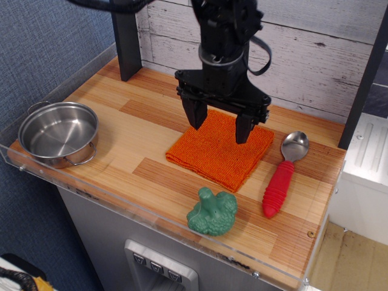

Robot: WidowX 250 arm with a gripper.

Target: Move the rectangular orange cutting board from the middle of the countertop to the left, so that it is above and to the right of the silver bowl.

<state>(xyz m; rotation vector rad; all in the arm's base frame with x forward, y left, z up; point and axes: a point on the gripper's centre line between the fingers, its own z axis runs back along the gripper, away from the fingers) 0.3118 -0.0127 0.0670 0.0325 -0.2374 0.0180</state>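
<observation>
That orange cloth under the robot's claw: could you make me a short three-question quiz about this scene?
1. True or false: the end effector is open above the cloth.
2. What lies right of the cloth? A) silver bowl B) red-handled spoon C) green broccoli toy
3. Fill in: the silver bowl sits at the countertop's ____ end.

Key:
1. True; its fingers are spread over the cloth's back part.
2. B, the spoon.
3. Left.
</observation>
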